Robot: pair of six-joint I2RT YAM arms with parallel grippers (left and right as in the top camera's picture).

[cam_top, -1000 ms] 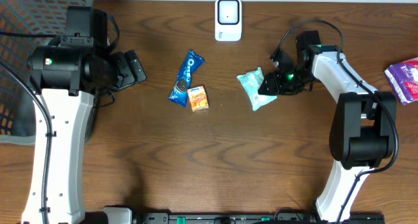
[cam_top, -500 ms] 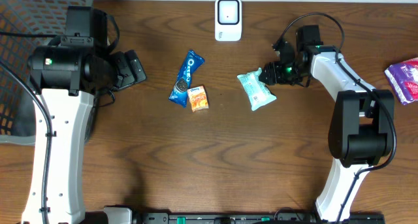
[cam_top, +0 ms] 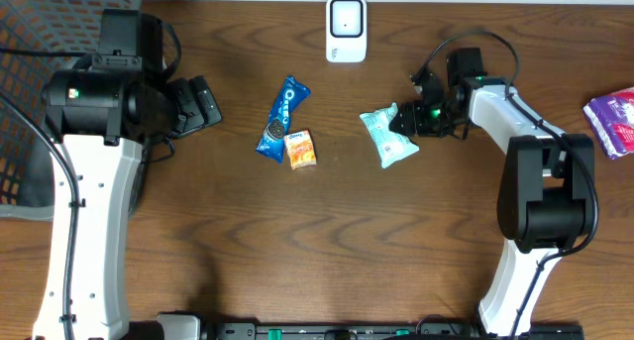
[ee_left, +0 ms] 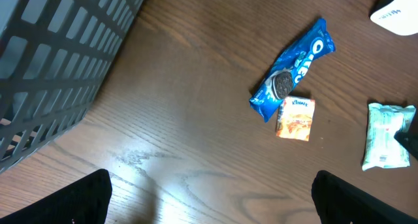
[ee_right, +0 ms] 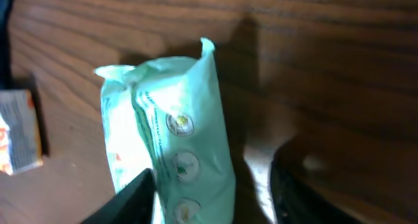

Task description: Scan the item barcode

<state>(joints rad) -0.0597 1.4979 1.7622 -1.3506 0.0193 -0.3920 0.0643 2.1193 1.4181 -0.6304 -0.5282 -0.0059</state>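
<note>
The mint-green packet point(cam_top: 388, 139) lies flat on the desk point(cam_top: 327, 251), at about 5 o'clock from the white scanner point(cam_top: 346, 28). The right end effector point(cam_top: 408, 120) is at the packet's 2 o'clock end. Its jaws stand apart and straddle that end, with a gap on one side, so nothing is gripped. The left end effector point(cam_top: 206, 102) hangs wide open and empty beside the basket point(cam_top: 40, 43). A blue cookie packet point(cam_top: 283, 117) and a small orange packet point(cam_top: 301, 149) lie just beside each other, at 9 o'clock from the green one.
</note>
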